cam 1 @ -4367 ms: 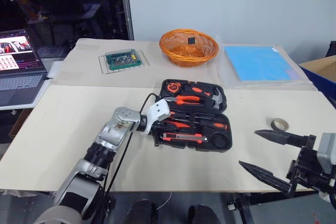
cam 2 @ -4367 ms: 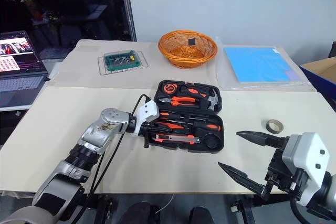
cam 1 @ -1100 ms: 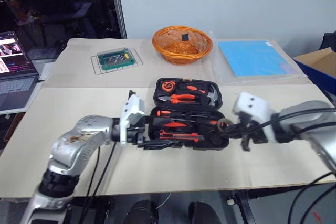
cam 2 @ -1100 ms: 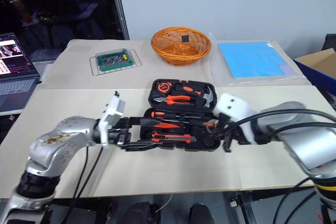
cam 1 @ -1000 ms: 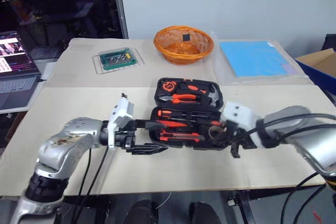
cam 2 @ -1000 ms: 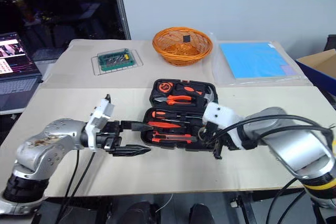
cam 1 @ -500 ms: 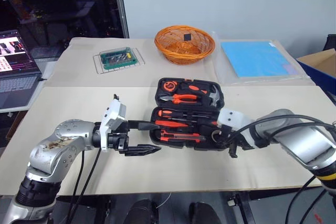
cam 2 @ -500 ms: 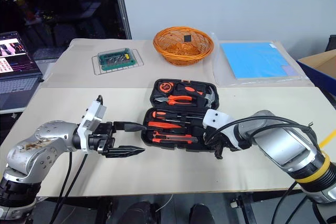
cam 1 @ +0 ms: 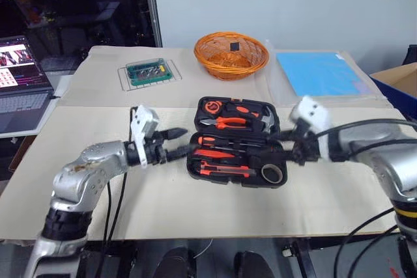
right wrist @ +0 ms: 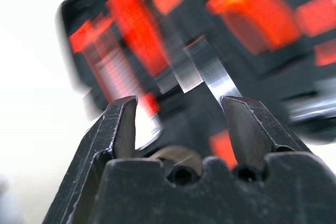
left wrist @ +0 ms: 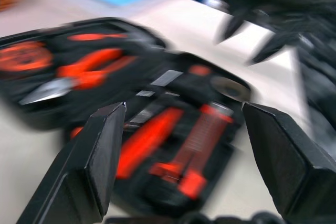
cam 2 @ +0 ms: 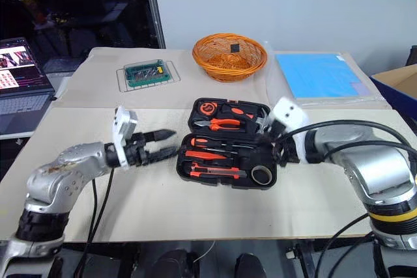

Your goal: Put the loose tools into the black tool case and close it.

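1. The case [cam 1: 238,144] is lying open mid-table, the tape roll [cam 1: 272,172] sitting in its near right corner.
2. The left gripper [cam 1: 177,143] is hovering empty, fingers spread, at its left edge.
3. The right gripper [cam 2: 268,139], fingers parted, is holding nothing above its right side.

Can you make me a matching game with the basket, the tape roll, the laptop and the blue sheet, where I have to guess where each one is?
Things:
1. wicker basket
2. tape roll
3. laptop
4. blue sheet

Places:
A. at the table's left edge
B. in the tool case, at its near right corner
C. at the back of the table, in the middle
D. at the back of the table, on the right

Pairs: 1-C, 2-B, 3-A, 4-D
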